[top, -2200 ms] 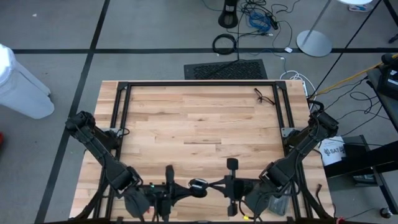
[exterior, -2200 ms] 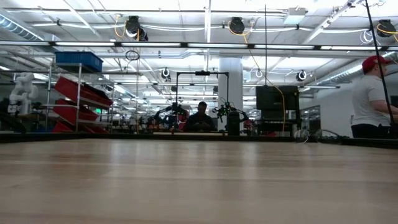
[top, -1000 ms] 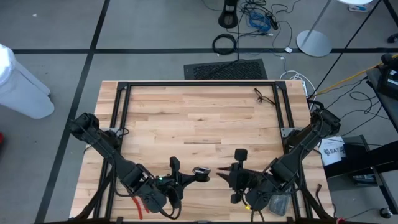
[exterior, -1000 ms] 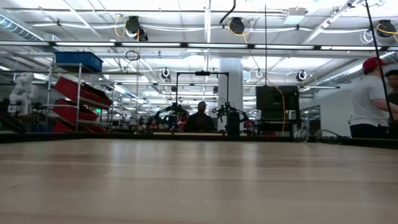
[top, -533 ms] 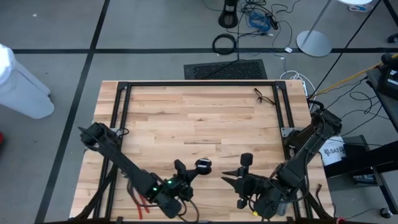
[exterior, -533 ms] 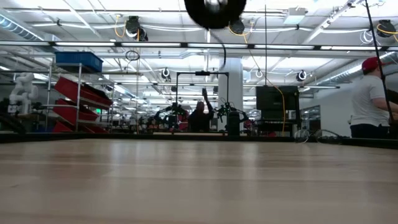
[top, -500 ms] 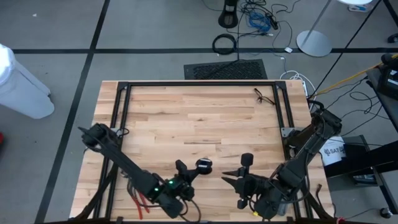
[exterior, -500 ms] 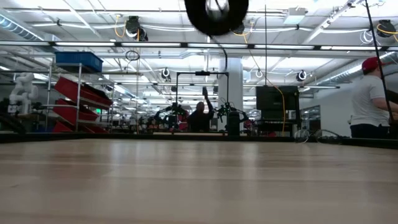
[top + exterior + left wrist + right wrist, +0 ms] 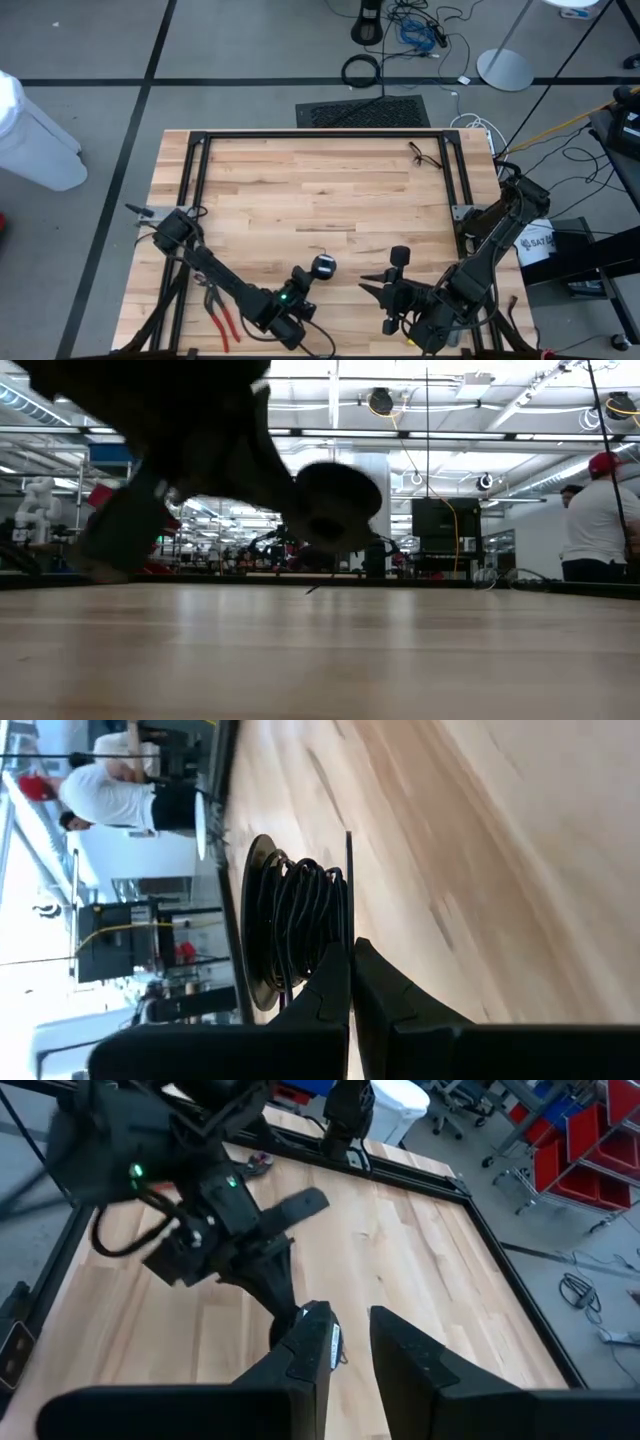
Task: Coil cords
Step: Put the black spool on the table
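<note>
Left gripper [image 9: 312, 277] reaches low over the near table edge, fingers closed; right gripper [image 9: 378, 283] beside it, fingers parted

Blurred left arm [image 9: 170, 450] across the low view's top

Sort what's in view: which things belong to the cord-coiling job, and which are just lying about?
Job in hand:
- coiled cord wound on its round puck, gripped by the left end effector
- right end effector, open, close by

Lying about:
- red-handled pliers at the table's near edge
- thick cable ring on the floor
- blue and white cables on the floor
</note>
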{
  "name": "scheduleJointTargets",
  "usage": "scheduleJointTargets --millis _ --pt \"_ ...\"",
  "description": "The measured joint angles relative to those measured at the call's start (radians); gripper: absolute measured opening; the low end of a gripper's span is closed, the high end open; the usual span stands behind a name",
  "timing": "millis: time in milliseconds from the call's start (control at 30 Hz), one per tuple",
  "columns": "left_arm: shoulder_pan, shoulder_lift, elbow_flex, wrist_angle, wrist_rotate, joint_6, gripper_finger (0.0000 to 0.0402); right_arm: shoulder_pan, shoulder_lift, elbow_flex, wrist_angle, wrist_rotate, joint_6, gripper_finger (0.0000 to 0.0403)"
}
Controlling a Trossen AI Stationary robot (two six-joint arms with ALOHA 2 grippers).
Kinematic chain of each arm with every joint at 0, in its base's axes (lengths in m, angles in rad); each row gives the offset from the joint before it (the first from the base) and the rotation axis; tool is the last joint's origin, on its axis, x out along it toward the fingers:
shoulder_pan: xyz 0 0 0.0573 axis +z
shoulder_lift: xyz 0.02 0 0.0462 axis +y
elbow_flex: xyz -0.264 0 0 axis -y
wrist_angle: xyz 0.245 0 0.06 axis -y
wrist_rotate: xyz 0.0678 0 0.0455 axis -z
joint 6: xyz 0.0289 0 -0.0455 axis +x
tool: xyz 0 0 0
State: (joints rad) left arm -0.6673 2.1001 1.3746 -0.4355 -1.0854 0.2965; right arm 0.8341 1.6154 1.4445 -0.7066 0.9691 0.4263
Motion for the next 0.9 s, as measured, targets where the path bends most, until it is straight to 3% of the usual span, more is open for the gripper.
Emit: scheduleJointTargets --millis 467,600,900 --pt "0.113 0.042 0.0 -0.082 -0.003 -0.081 0.0 -0.001 0.0 0.0 -0.002 -0.006 0.009 0.0061" --pt "0.144 0.042 0.0 -0.102 0.082 -0.102 0.0 0.005 0.0 0.0 -0.002 -0.006 0.009 0.0061" --pt "0.175 0.041 0.001 -0.156 0.109 -0.156 0.0 0.012 0.0 0.0 -0.002 -0.006 0.008 0.0061"
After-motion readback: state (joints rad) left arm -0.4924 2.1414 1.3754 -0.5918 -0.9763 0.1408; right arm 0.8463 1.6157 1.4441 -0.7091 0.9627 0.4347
